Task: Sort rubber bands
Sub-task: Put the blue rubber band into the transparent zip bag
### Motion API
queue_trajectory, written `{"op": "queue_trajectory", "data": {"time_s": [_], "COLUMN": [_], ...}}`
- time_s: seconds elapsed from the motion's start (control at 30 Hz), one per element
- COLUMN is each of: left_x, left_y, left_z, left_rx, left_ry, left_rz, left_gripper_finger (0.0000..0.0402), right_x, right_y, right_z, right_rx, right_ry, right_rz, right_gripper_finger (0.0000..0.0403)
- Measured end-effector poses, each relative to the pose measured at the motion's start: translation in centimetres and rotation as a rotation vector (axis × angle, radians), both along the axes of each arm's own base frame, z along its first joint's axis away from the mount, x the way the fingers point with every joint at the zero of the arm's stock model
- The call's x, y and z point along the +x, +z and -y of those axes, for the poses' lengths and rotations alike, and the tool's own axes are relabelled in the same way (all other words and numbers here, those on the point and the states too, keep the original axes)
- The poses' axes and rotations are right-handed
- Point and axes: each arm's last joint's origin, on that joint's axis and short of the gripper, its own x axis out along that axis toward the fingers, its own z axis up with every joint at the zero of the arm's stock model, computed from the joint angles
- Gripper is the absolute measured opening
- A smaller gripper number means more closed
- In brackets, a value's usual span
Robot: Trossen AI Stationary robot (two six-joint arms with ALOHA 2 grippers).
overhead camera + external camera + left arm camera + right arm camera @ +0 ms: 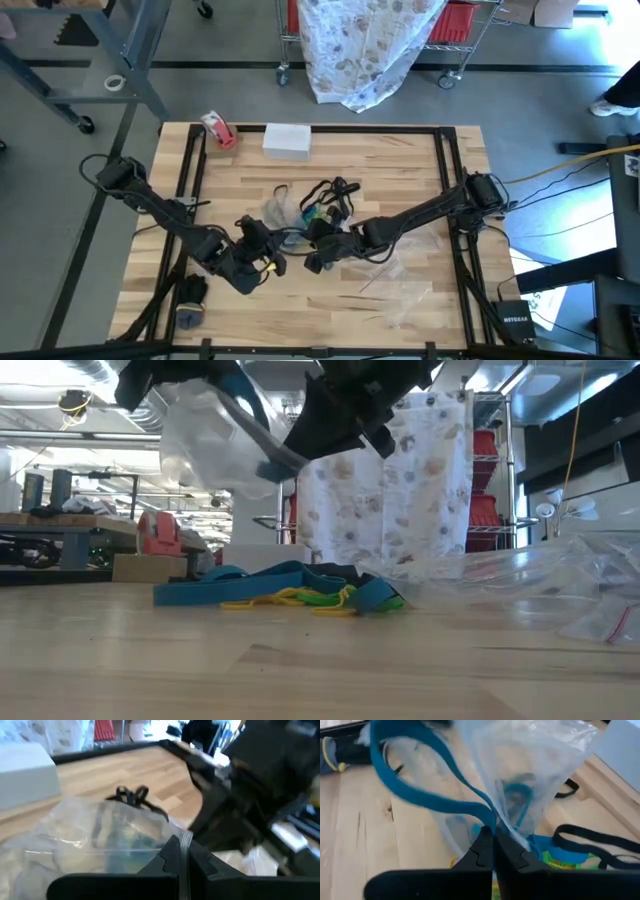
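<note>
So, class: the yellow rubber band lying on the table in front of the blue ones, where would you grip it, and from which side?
Take the yellow rubber band at its free loop on the side away from the green band, coming straight down from above. It lies flat and thin on the wooden table, so a side approach would likely slide over it; its other end seems tangled with the green one.

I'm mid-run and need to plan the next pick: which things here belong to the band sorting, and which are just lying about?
Part of the job:
- rubber bands, piled mid-table
- clear bag, pinched with a blue band by the right tool
- left tool, shut on the bag too

Lying about:
- tape roll
- white box
- spare bags
</note>
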Motion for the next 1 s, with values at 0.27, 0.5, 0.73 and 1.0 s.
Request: {"op": "queue_trajectory", "data": {"time_s": [0.27,0.5,0.73,1.0], "left_x": [0.2,1.0,1.1,1.6], "left_y": [-1.5,-0.5,0.0,-2.3], "left_z": [1.1,1.5,0.5,1.2], "left_rx": [-0.045,-0.017,0.081,-0.052], "left_ry": [-0.028,-0.046,-0.006,-0.028], "left_rz": [-0.027,0.055,0.03,0.003], "left_gripper_finger": [0.0,0.0,0.0,0.0], "right_x": [0.0,0.2,0.2,0.3], "right_y": [-0.2,-0.4,-0.6,-0.6], "right_z": [0.9,1.0,0.9,1.7], "right_rx": [0.055,0.082,0.091,0.044], "right_ry": [-0.102,-0.079,-0.056,-0.107], "right_rz": [0.005,-0.008,-0.025,-0.016], "right_gripper_finger": [0.0,0.0,0.0,0.0]}}
